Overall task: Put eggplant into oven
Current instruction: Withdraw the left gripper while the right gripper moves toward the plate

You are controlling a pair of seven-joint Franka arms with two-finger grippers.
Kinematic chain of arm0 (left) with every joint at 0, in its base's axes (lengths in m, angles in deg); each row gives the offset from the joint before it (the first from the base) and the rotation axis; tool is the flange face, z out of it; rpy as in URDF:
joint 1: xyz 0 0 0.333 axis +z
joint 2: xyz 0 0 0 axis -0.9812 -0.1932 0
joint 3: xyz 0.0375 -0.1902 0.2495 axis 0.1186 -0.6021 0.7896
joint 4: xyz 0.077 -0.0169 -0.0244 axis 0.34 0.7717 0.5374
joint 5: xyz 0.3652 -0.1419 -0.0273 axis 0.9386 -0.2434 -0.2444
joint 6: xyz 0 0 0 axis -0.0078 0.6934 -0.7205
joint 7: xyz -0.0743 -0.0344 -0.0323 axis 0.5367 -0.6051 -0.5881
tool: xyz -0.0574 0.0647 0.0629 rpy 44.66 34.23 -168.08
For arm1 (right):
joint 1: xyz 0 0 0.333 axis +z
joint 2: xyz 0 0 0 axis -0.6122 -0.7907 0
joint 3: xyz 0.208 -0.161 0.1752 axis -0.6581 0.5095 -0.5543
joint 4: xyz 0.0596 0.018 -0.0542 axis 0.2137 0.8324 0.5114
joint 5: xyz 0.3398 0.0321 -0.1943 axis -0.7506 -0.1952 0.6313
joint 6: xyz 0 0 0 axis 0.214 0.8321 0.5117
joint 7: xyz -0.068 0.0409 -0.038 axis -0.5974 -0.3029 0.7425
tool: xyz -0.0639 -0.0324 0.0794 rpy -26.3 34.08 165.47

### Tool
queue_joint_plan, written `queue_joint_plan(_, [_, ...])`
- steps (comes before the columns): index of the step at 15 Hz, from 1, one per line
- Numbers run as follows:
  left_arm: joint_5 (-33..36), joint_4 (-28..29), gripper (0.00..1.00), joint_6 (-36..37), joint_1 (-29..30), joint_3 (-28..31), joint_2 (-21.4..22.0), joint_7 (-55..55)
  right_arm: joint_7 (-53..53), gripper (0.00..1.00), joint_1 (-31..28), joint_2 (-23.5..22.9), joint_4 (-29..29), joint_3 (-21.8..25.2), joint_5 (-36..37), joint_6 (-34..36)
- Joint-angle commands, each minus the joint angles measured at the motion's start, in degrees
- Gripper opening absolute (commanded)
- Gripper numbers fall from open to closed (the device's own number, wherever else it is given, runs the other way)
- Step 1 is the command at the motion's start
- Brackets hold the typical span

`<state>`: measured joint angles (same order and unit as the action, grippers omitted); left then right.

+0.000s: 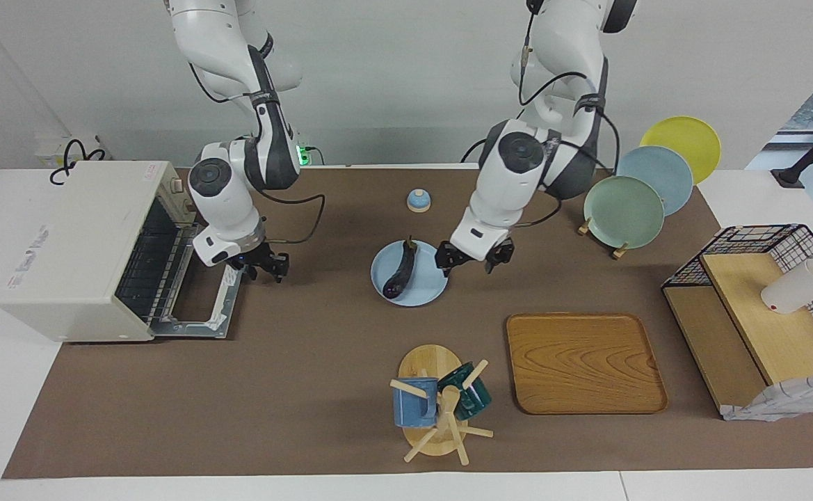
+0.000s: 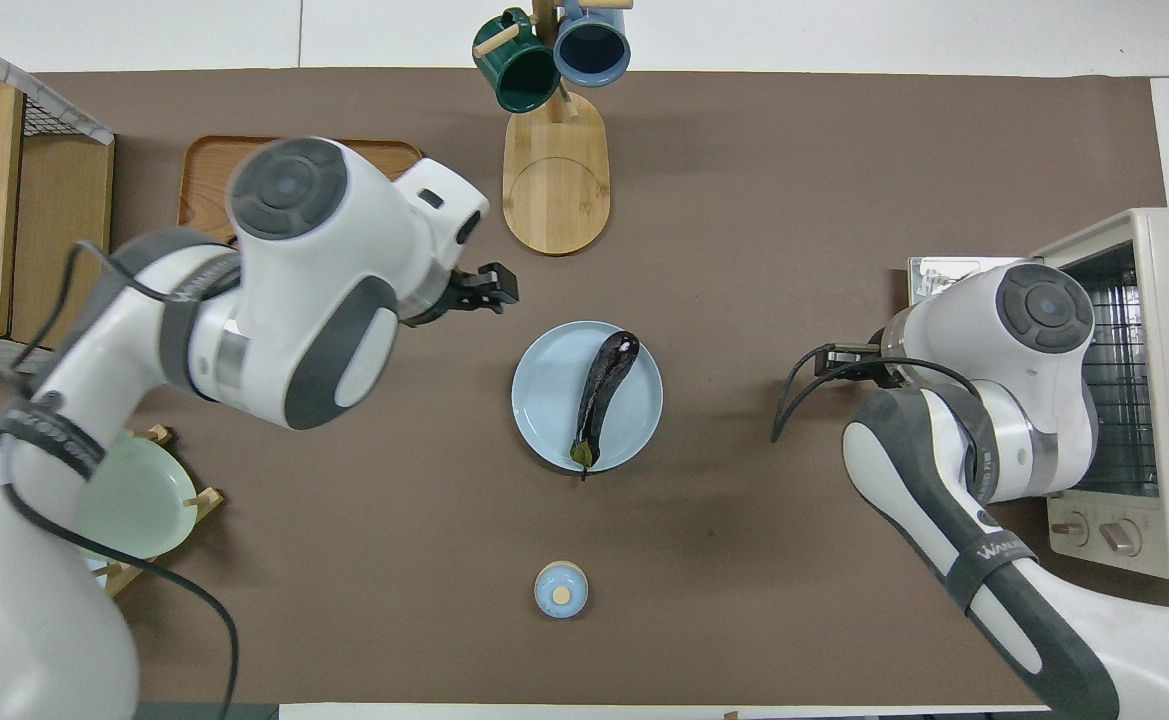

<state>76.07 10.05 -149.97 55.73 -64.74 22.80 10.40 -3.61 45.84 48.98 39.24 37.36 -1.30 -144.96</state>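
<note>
The dark purple eggplant (image 1: 402, 270) lies on a light blue plate (image 1: 428, 291) at the middle of the table, its green stem toward the robots; it also shows in the overhead view (image 2: 604, 385). The cream-white oven (image 1: 76, 250) stands at the right arm's end of the table, its door (image 1: 194, 316) dropped open and the wire rack showing. My left gripper (image 1: 473, 262) hangs open and empty just beside the plate, toward the left arm's end. My right gripper (image 1: 266, 270) hangs open and empty just beyond the outer edge of the open door.
A wooden tray (image 1: 583, 362) and a mug rack (image 1: 437, 410) with a blue and a green mug lie farther from the robots than the plate. A small blue knob-topped lid (image 1: 418, 200) sits nearer to them. A plate stand (image 1: 625, 212) and a wire shelf (image 1: 761, 306) fill the left arm's end.
</note>
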Motion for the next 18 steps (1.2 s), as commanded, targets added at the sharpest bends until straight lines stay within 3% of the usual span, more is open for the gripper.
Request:
queue_joint_plan(1, [0.3,-4.7,1.0,8.5,6.2,-0.5,1.2,-6.2,-4.9,1.0,1.7,0.7,-2.9,-0.7,-0.8,2.5])
queue_joint_plan(5, [0.4,-6.9,1.0,14.9,14.4,-0.2,3.5,-17.9,3.9,1.0,9.7,-0.6,-8.2,-0.6,-0.9,5.7])
queue_joint_plan(7, [0.7,-6.9,1.0,17.2,18.4,-0.2,5.0,-22.8,11.0,1.0,15.9,-3.1,-13.9,-0.8,-0.7,7.3])
queue_joint_plan(10, [1.0,-6.8,1.0,20.0,21.1,-0.2,7.0,-23.1,25.7,1.0,24.7,-15.0,-32.1,-0.7,1.0,14.8])
queue_joint_plan(11, [1.0,-6.9,1.0,21.0,21.5,-0.2,8.1,-23.1,29.0,1.0,25.9,-19.2,-36.9,-0.8,1.2,13.6])
queue_joint_plan(13, [1.3,-6.9,1.0,23.8,22.4,-0.2,10.3,-23.7,32.7,1.0,30.0,-22.6,-38.4,-0.8,1.3,7.8])
queue_joint_plan(18, [3.0,-4.2,1.0,27.3,22.5,-0.3,16.5,-26.5,33.0,1.0,33.7,-23.1,-31.0,-0.7,4.5,0.4])
